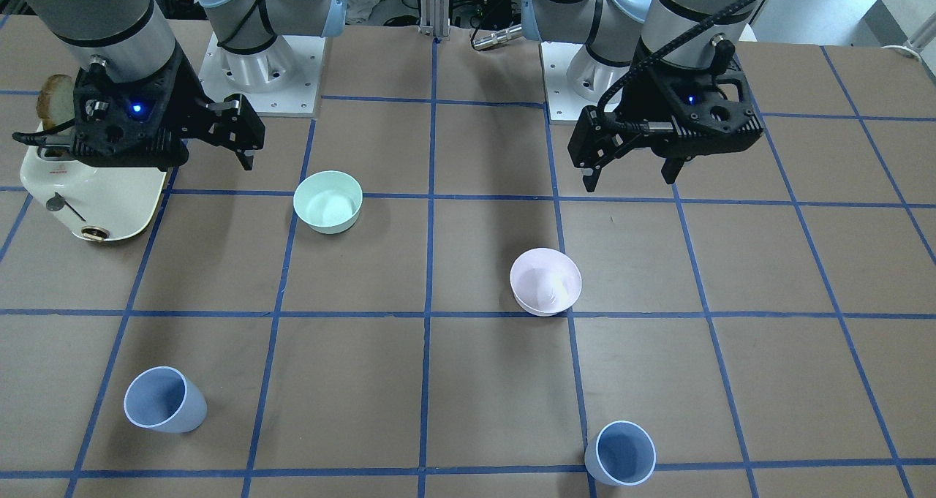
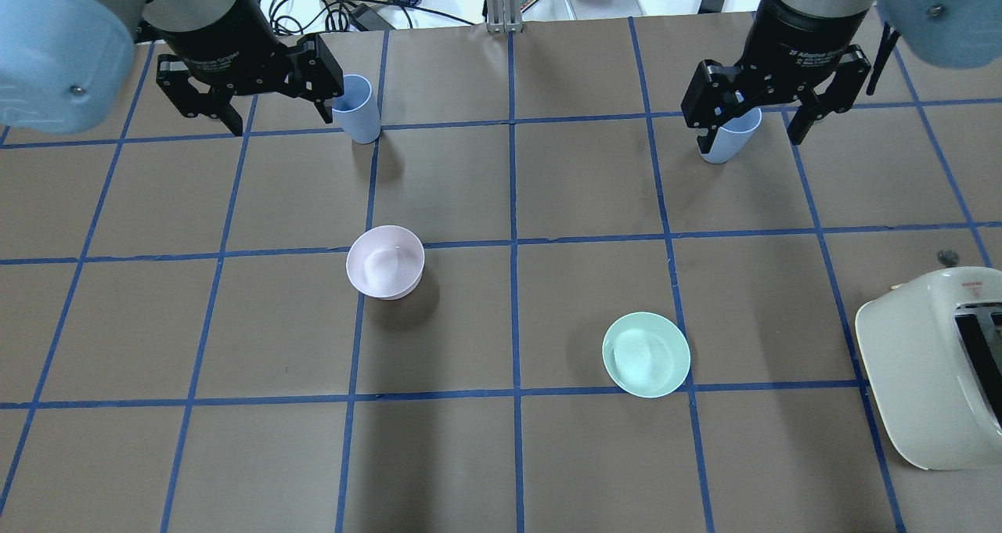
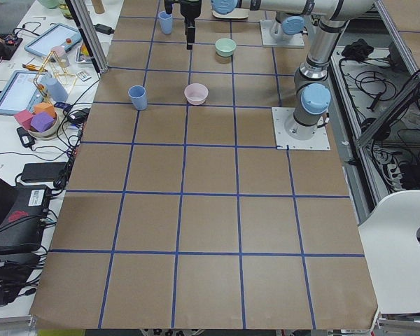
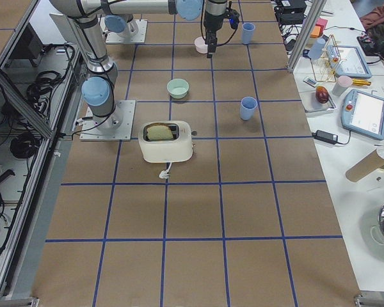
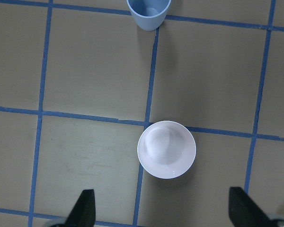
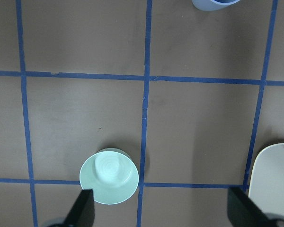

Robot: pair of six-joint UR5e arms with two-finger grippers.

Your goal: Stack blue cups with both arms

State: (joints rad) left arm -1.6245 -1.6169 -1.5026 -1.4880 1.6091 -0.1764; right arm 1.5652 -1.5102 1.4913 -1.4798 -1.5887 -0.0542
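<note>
The left pincer and right pincer hung wide and empty, approach apparently in hand. One blue cup stood at the front view's lower left, the other cup lower right; each likely needed a downward reach

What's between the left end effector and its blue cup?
The pink bowl: in the left wrist view it sits on the table roughly in line between left end effector and blue cup. The end effector hangs higher and could probably pass over.
</note>
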